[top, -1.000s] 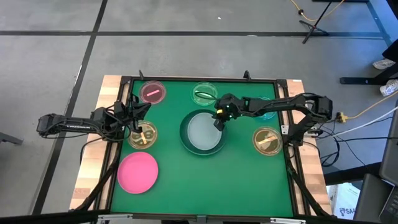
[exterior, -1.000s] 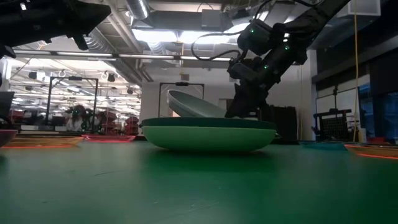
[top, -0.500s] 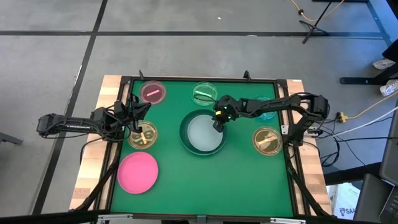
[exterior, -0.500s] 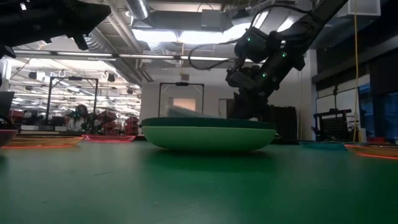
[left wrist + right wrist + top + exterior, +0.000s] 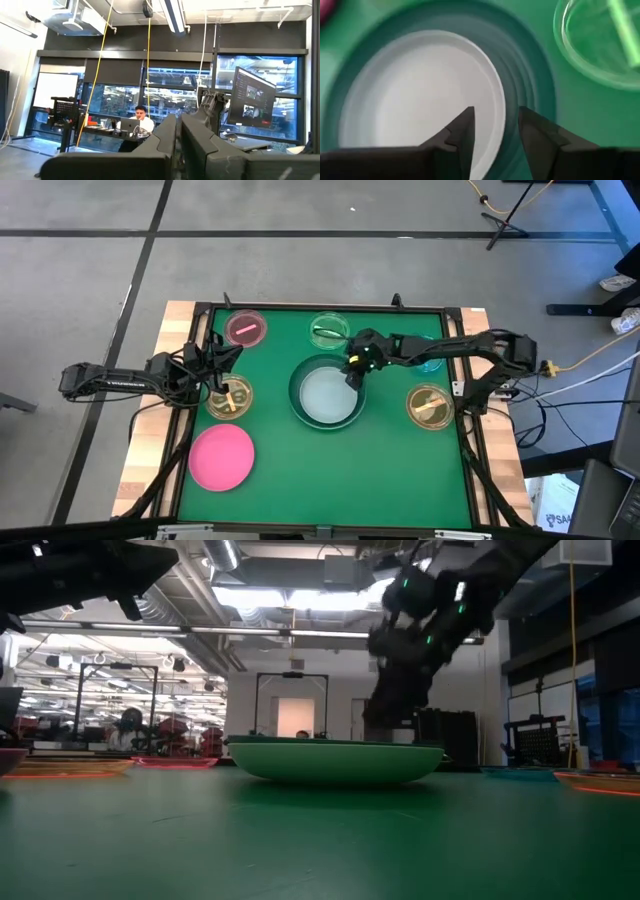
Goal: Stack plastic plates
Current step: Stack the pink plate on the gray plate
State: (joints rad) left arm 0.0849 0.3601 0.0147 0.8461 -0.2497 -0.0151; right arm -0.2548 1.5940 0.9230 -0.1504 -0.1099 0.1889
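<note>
A whitish plate (image 5: 325, 395) lies flat inside the larger dark green plate (image 5: 296, 398) at the table's middle. In the low view only the green plate (image 5: 335, 758) shows. My right gripper (image 5: 495, 117) hangs open just above the far right rim of these two plates (image 5: 352, 377), with one finger over the white plate and one over the green rim, touching neither. My left gripper (image 5: 177, 135) is shut and waits at the left (image 5: 222, 362), raised above an amber dish (image 5: 230, 397). A pink plate (image 5: 221, 457) rests on the mat at the near left.
Small clear dishes stand around the stack: a pink one (image 5: 246, 328) and a green one (image 5: 328, 331) at the far side, an amber one (image 5: 429, 406) at the right, and a blue one (image 5: 432, 360) partly under my right arm. A raised frame (image 5: 300, 307) borders the green mat.
The whitish plate, held tilted by its far right rim over the dark green plate, has dropped flat into it. My right gripper has let it go and risen slightly above the rim.
</note>
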